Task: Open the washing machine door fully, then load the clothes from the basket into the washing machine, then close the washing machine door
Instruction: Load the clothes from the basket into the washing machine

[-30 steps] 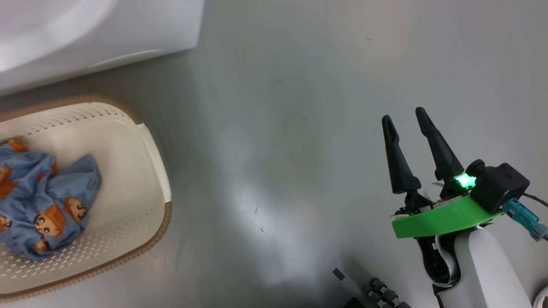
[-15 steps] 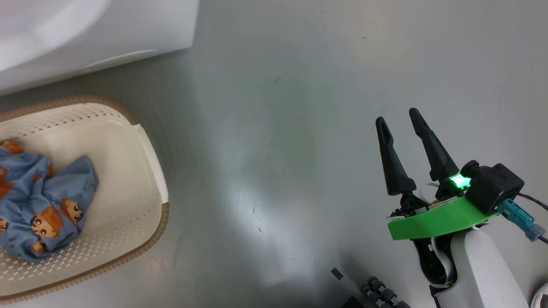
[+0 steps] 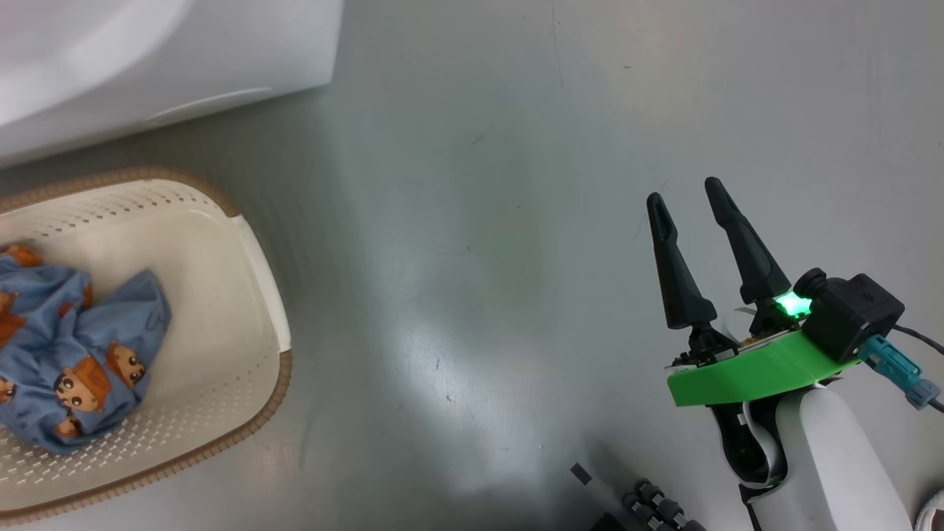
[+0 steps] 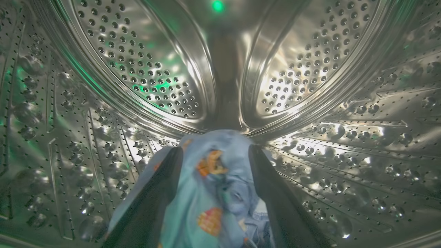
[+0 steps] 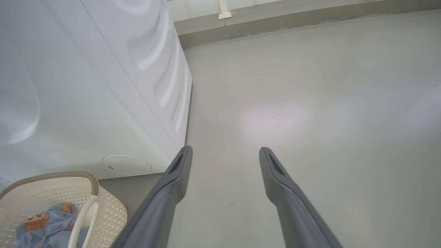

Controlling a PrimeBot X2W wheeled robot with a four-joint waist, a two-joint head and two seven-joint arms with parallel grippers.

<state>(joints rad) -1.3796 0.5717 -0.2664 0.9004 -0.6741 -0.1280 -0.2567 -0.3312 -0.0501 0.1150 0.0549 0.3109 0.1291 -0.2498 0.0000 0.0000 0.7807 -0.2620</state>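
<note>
Left and right grippers during loading, located with respect to the big white front-loading washing machine (image 3: 147, 59). The left gripper (image 4: 215, 151) is seen inside the machine's perforated steel drum (image 4: 137, 69), its two dark fingers spread wide. A soft blue fabric piece printed with orange-brown bear figures (image 4: 206, 193) lies between the fingers, bunched against their inner faces and reaching just past their tips toward the drum's back wall. Whether the fabric is pinched cannot be told. The small cream-white perforated plastic basket with a brown woven-look rim (image 3: 251, 435) is set on the grey floor (image 3: 479, 258) just beside the machine's base. A second bundle of the same bear-printed blue clothes (image 3: 74, 354) is contained in it. The right gripper (image 3: 685, 193) is held over bare floor, well apart from the machine and the basket. Its fingers are parted wide, and nothing is between them.
</note>
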